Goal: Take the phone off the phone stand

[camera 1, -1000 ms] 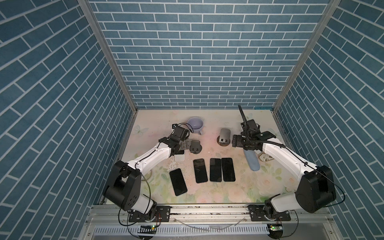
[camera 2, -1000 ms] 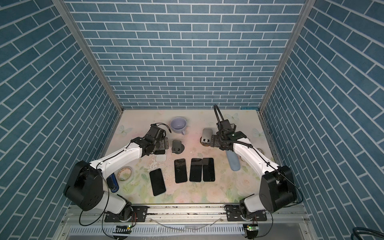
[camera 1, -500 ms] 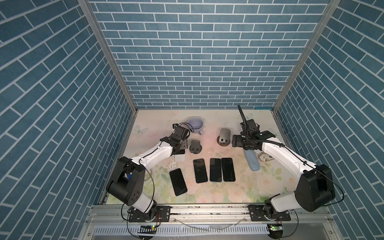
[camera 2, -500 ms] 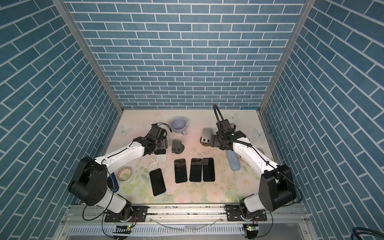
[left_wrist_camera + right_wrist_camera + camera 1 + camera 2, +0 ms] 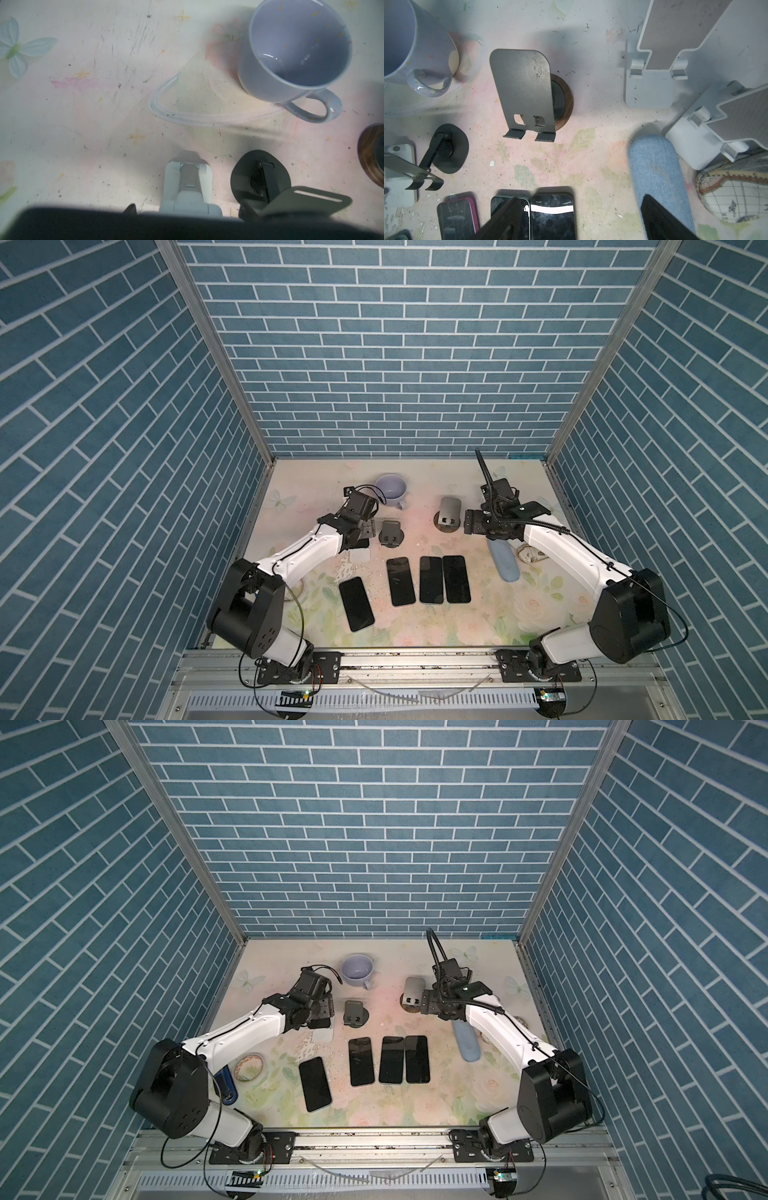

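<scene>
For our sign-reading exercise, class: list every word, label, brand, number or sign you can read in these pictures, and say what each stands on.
None can be read.
Map-print object: tiny lettering, too blurred to read.
Mug, flat phones: no markings visible.

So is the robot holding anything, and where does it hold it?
The left gripper seems shut on the white phone stand, but the grip spot is hidden. The right gripper is open and empty.
</scene>
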Available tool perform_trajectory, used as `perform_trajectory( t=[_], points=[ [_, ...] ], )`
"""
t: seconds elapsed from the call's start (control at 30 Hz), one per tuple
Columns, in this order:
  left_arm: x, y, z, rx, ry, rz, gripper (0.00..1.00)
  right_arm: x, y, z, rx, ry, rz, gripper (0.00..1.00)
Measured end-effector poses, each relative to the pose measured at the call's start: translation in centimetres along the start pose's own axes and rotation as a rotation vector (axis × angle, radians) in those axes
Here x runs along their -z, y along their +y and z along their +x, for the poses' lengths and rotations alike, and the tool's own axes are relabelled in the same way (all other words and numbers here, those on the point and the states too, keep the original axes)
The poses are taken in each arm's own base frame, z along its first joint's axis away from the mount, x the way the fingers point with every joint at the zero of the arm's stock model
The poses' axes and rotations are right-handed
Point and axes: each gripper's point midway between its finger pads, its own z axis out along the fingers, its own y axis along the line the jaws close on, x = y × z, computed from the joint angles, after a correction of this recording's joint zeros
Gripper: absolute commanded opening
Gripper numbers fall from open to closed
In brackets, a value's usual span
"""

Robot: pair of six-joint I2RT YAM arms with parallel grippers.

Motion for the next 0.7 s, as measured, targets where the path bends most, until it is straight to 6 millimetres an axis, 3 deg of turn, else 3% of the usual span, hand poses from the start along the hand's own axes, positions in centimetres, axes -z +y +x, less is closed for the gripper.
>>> perform_trajectory(
  t=[0.37, 0.7],
  points=[
    [5.3, 1.0, -1.9, 0.052, -0.083, 0.044, 0.52, 0.0, 0.0, -0.1, 0.0, -0.003, -0.002, 0.91],
    [7.7, 3.2, 0.4, 0.074, -0.005, 0.005, 0.52, 0.0, 0.1, -0.1, -0.001, -0.005, -0.006, 0.91]
  ],
)
